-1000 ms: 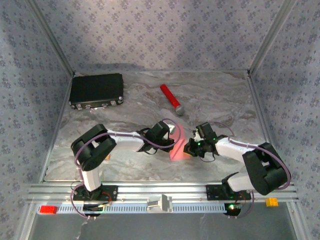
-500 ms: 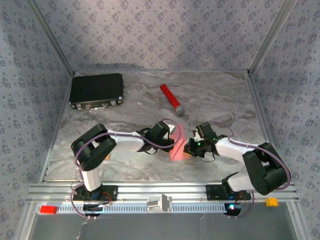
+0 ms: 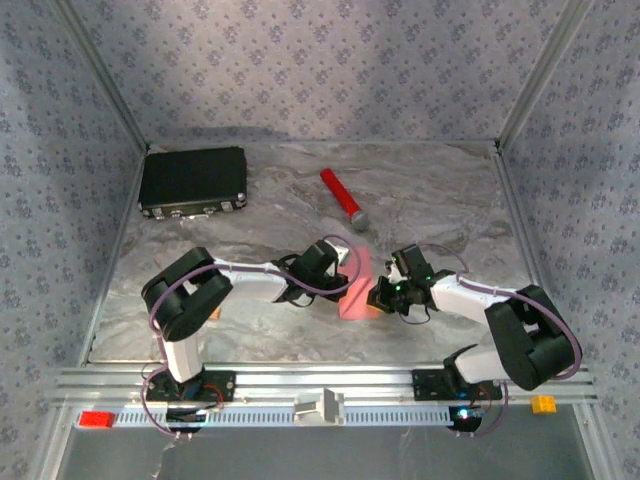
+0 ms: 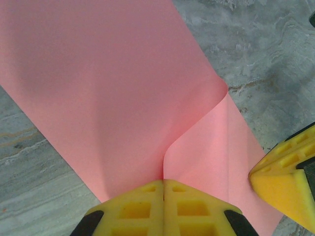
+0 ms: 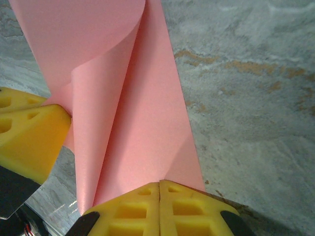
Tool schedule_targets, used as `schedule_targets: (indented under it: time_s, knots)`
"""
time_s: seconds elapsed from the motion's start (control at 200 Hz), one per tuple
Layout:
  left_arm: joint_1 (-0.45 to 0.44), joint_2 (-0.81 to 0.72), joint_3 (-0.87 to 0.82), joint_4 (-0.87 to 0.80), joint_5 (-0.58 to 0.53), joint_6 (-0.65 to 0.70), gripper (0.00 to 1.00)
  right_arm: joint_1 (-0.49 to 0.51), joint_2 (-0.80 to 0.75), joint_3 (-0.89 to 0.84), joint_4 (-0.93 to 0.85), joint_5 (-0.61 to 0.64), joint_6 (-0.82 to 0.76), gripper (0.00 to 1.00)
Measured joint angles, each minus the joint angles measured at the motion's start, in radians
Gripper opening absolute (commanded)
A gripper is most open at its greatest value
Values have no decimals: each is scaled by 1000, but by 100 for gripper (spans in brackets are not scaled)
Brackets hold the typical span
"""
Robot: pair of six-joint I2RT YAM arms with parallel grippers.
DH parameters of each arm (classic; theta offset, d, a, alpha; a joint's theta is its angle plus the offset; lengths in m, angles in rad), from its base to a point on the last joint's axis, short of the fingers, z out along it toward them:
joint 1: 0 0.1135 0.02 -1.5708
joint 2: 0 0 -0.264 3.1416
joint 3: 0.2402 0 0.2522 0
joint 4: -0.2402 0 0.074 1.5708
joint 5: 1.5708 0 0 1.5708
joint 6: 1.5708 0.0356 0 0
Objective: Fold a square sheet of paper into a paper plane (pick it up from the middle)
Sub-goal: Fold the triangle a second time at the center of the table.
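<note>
Barely anything has shifted: our left wrist has eased a touch toward the far side and the paper's upper edge now stands slightly straighter, while the right arm sits as it did.

Between the two arms, near the middle of the table, we hold the square sheet of thin pink-red paper (image 3: 357, 285), curled into a loose, uncreased fold. Our left gripper (image 4: 164, 189) has its yellow pads pressed together on one edge of the sheet (image 4: 108, 88). Our right gripper (image 5: 160, 189) is likewise clamped on the edge nearest it, with the sheet (image 5: 142, 113) rising away in a soft roll. Whether the lower edge rests on the table, we cannot tell.

We judge the step to be bringing the halves together for the centre crease. To do it well, we should keep both pinches firm, line the free edges up before flattening, and press the curl down evenly so the crease runs straight rather than skewed.

Around us hang blue-grey patterned fabric walls (image 3: 300, 70). The marbled grey tabletop (image 3: 450, 200) carries a black rectangular case (image 3: 193, 180) at far left and a red cylinder with a grey tip (image 3: 341, 198), both well apart from the sheet.
</note>
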Motion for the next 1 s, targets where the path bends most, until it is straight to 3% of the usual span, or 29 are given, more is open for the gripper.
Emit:
schedule_targets:
  time_s: [0.999]
  knots:
    - [1,23,-3,28,21,-3,3,0,0,0,0,0,0,8]
